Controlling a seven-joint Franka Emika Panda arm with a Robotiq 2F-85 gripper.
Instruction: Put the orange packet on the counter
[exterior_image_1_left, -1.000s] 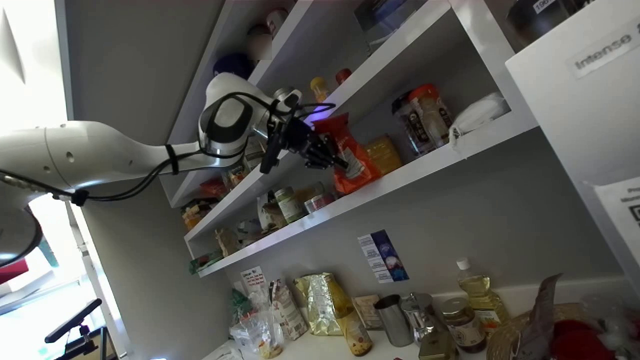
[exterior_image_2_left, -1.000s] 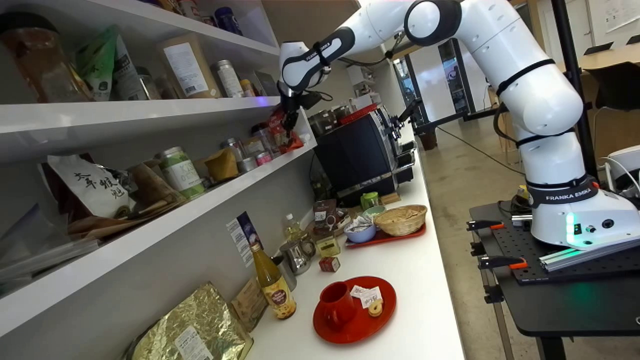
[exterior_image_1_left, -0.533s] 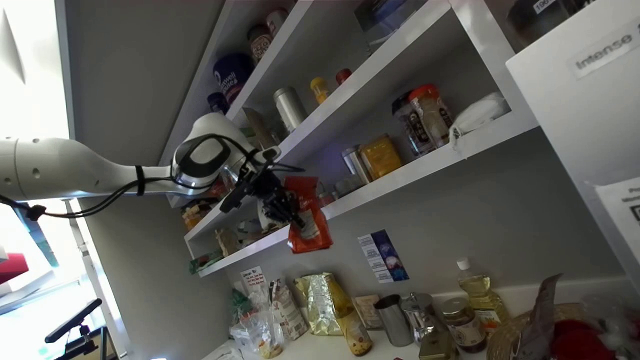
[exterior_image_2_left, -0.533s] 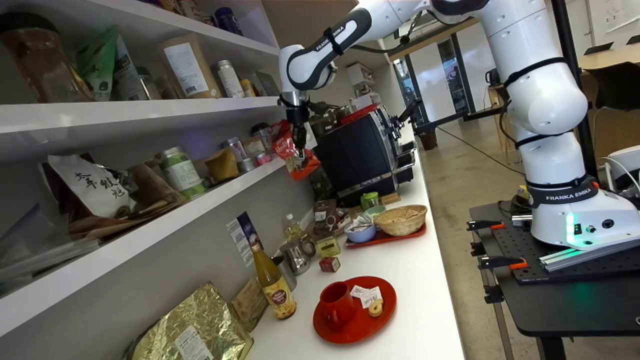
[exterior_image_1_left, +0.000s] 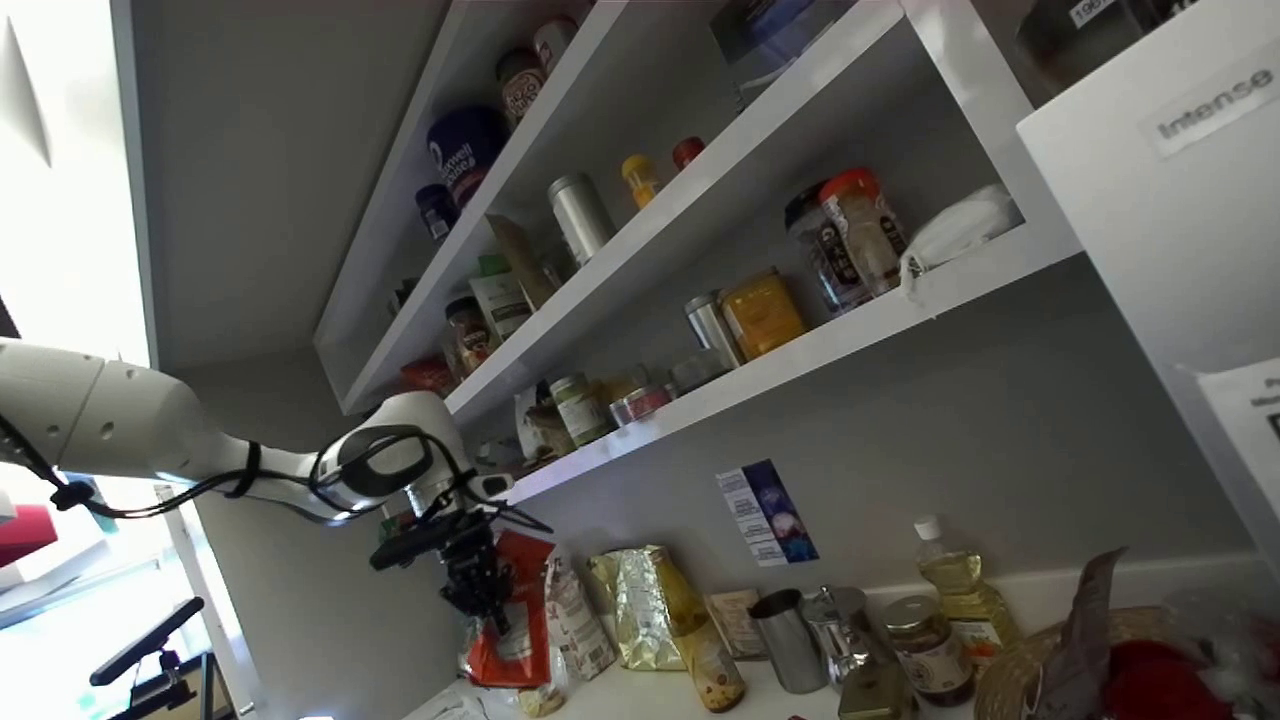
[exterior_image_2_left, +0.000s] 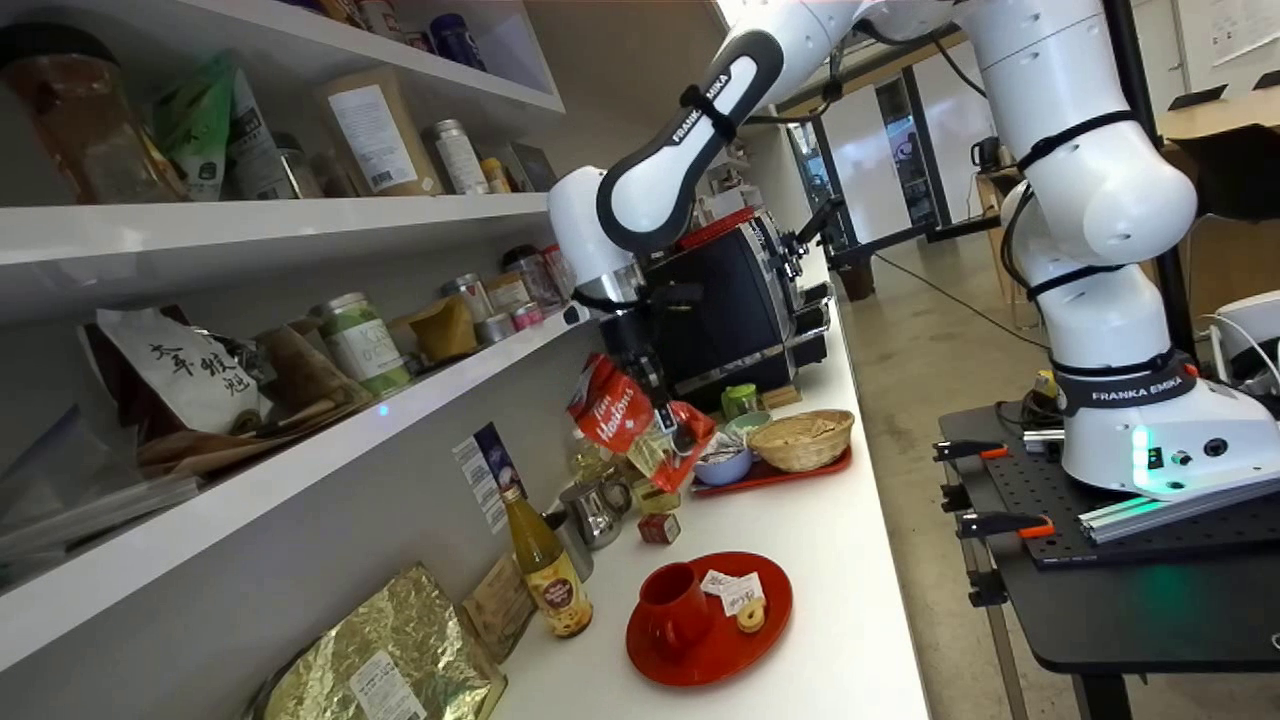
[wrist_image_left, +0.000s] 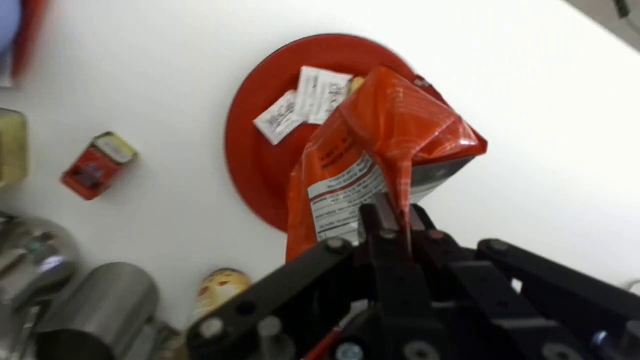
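The orange packet (exterior_image_1_left: 532, 590) is a crinkly orange-red bag with white lettering and a pale label panel. It shows in an exterior view (exterior_image_2_left: 615, 405) and in the wrist view (wrist_image_left: 385, 120). My gripper (wrist_image_left: 395, 215) is shut on a pinched fold of the packet. In both exterior views the gripper (exterior_image_1_left: 500, 622) (exterior_image_2_left: 665, 420) holds the packet tilted, below the shelf and in the air above the pale counter (exterior_image_2_left: 820, 530). In the wrist view the counter (wrist_image_left: 175, 225) lies beneath it. Part of the packet is hidden behind the fingers.
A red plate (exterior_image_2_left: 720, 667) with a red cup (exterior_image_2_left: 668, 600) and sachets stands on the counter. A small red box (exterior_image_2_left: 659, 528), a yellow bottle (exterior_image_2_left: 555, 580), a steel pitcher (exterior_image_2_left: 592, 512) and a basket (exterior_image_2_left: 800, 440) stand nearby. The shelf edge (exterior_image_2_left: 420, 390) runs along the wall above.
The packet has left the shelf in my gripper. It has moved out from the shelf edge and down toward the counter. The grip stays shut.
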